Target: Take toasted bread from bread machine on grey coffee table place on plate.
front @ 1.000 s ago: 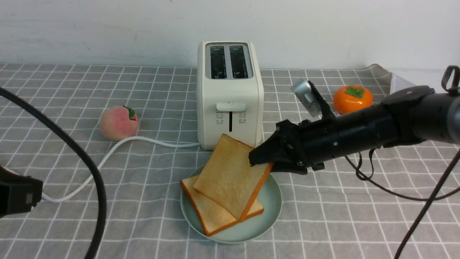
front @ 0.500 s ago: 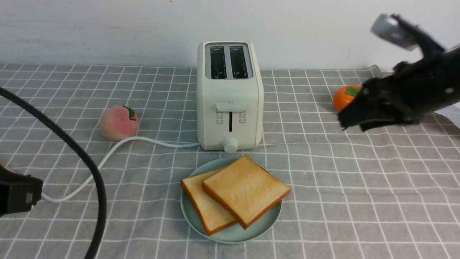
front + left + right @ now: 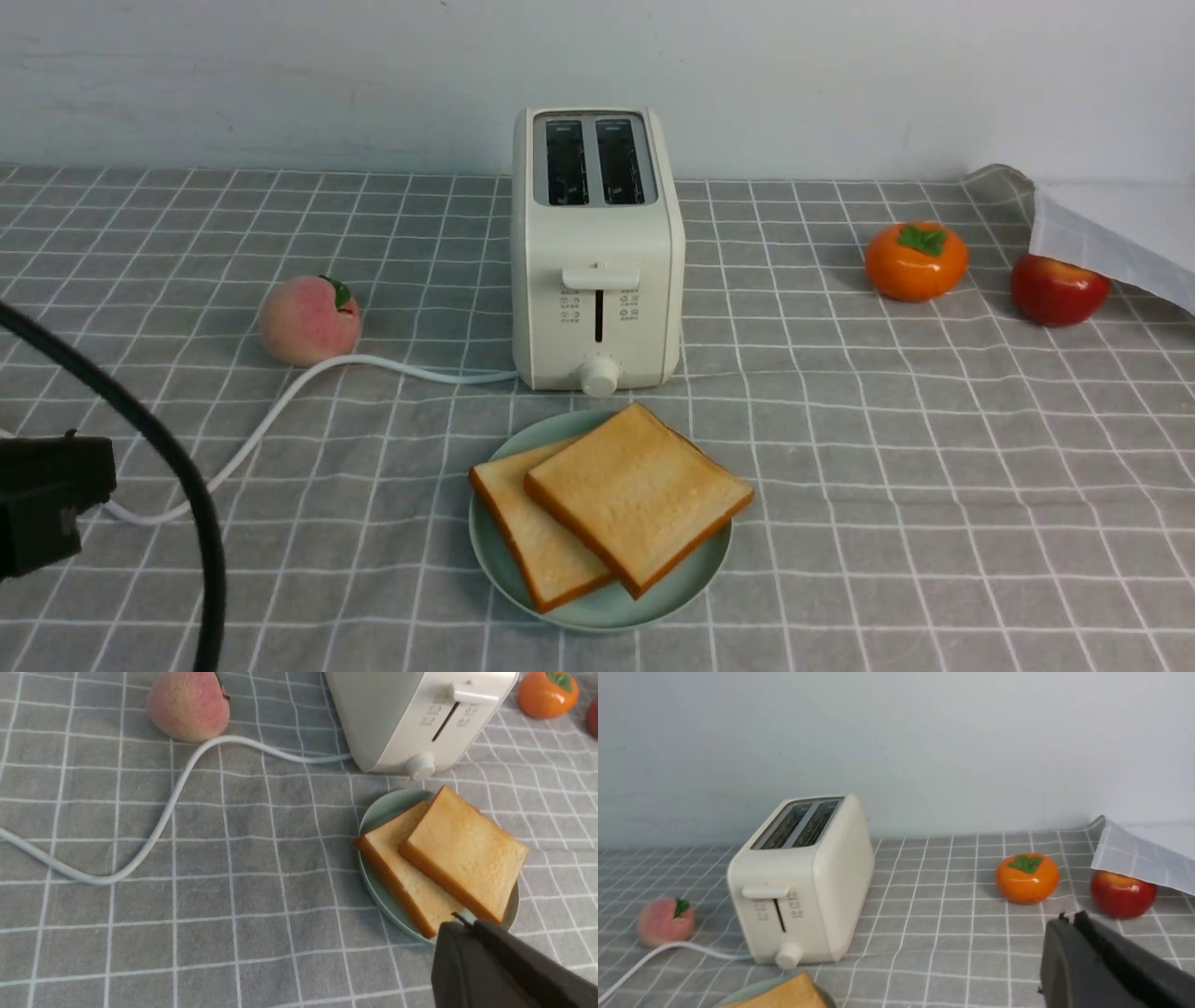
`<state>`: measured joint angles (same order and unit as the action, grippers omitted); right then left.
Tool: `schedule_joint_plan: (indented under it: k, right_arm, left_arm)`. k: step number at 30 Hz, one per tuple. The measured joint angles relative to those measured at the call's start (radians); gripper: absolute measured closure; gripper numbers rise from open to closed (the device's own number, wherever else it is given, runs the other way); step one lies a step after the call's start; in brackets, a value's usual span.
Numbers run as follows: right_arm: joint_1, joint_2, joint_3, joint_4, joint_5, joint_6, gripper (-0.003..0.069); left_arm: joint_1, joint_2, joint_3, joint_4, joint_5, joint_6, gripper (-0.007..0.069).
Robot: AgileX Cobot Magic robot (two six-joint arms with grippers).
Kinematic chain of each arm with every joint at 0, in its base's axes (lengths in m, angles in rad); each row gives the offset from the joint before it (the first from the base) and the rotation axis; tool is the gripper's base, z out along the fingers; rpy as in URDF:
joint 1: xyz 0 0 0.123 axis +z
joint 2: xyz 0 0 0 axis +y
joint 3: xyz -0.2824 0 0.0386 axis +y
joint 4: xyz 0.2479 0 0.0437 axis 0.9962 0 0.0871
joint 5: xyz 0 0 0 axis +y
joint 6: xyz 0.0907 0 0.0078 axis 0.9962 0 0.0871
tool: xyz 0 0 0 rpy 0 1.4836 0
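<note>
1. Toasted bread [image 3: 639, 495] lies on the plate [image 3: 597, 611], just in front of the bread machine [image 3: 597, 280]: two square slices, the upper slice [image 3: 644, 490] overlapping the lower slice [image 3: 532, 532] and jutting past the rim on the right.
2. The plate sits flat on the grey coffee table [image 3: 934, 513], close to the bread machine's front knob but not touching it.
3. The left gripper [image 3: 460, 924] hangs nearer than the bread machine and to its left, its fingers pressed together with nothing between them.
4. The right gripper [image 3: 1066, 919] is out of the front view; its own wrist camera places it nearer than the bread machine and to its right, fingers together and empty.
5. The bread machine stands upright, both slots empty and the lever up.
6. A white cord [image 3: 280, 411] curves from its base out to the left.
7. A peach [image 3: 310, 320] rests left of the bread machine, touching the cord.
8. A persimmon [image 3: 915, 260] and a red apple [image 3: 1060, 289] sit to its right, the apple partly under a folded cloth corner [image 3: 1120, 233].
</note>
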<state>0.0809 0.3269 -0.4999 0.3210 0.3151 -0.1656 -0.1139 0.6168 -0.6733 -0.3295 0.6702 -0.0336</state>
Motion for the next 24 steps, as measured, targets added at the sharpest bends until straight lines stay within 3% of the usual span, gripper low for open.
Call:
schedule_joint_plan:
  k: [4,10,24]
  right_arm:
    - [0.0,-0.184,0.234,0.034,-0.204,0.0,0.0657]
    - [0.0,-0.331,0.327,0.04,-0.353,0.0,0.0637]
    - [-0.005,-0.339,0.333,0.04,-0.38,0.0,0.0604]
  left_arm:
    - [0.0,-0.073,0.104,-0.025,-0.094,-0.002,0.0638]
    - [0.0,-0.154,0.184,-0.03,-0.154,-0.002,0.0638]
    - [0.0,-0.166,0.189,-0.033,-0.171,-0.002,0.0638]
